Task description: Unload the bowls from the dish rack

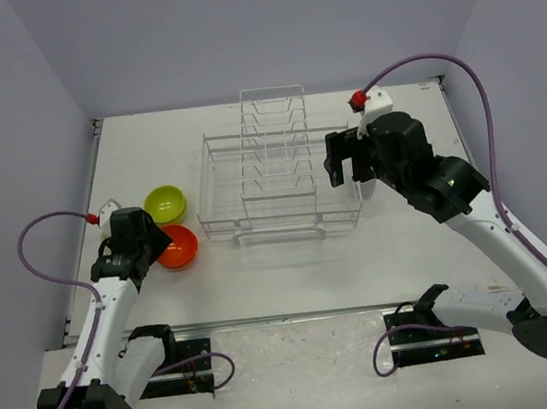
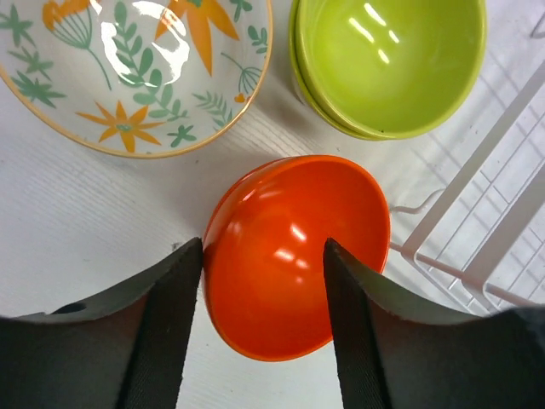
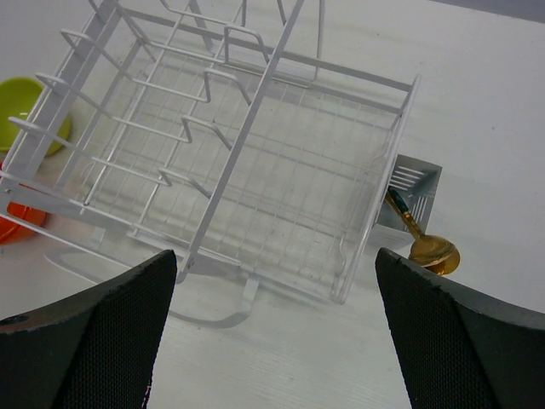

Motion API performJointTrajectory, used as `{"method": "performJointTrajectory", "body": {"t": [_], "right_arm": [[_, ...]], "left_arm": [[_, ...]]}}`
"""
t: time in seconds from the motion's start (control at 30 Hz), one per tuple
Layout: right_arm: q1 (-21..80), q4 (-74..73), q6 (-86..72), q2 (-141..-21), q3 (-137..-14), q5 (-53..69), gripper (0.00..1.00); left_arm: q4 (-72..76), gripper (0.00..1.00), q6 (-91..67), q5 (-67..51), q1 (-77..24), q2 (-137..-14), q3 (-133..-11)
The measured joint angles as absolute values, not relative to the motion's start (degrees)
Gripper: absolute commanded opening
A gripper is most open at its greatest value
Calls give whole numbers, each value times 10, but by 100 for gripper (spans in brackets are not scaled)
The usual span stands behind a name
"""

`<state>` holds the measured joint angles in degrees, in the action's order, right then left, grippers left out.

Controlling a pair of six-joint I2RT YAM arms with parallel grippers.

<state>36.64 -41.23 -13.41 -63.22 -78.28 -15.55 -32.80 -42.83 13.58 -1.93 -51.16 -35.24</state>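
Note:
An orange-red bowl (image 2: pixel 294 256) sits on the table left of the dish rack (image 1: pixel 280 178). My left gripper (image 2: pixel 264 247) hangs just above it, open, with one finger outside the bowl's left rim and the other over its inside. Beyond it lie a stack of lime-green bowls (image 2: pixel 387 64) and a cream bowl with an orange flower pattern (image 2: pixel 136 68). From above I see the orange-red bowl (image 1: pixel 180 247) and the green bowls (image 1: pixel 164 203); the cream one is hidden by the arm. My right gripper (image 1: pixel 348 169) hovers wide open over the rack's right end (image 3: pixel 255 128), holding nothing. The rack shows only bare wire.
A grey cutlery cup (image 3: pixel 417 183) hangs on the rack's right side with a gold spoon (image 3: pixel 434 251) in it. The rack's corner (image 2: pixel 477 247) lies close to the right of the orange-red bowl. Walls close the table at the back and both sides.

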Motion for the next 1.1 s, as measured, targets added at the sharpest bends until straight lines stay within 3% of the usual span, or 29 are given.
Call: {"method": "performJointTrajectory", "body": {"t": [0.17,0.57,0.7,0.93,1.1], "right_arm": [[366,-411,-133,-637,-783,-156,99],[366,-391,-145,-589,-748,-153,99],[366,-377,-162,-519,-722,-157,99],[366,-417,-198,-362,-700,-221,99],[366,-472,-199,-250,-704,-272,99]], "left_arm": [[-339,100,-426,119,-19,-485,-354],[-404,96,-369,112,-19,-396,-523],[-441,100,-328,129,-19,-400,-555],[-505,100,-245,173,-31,-496,-724],[-534,100,-232,217,-35,-463,-735]]}}
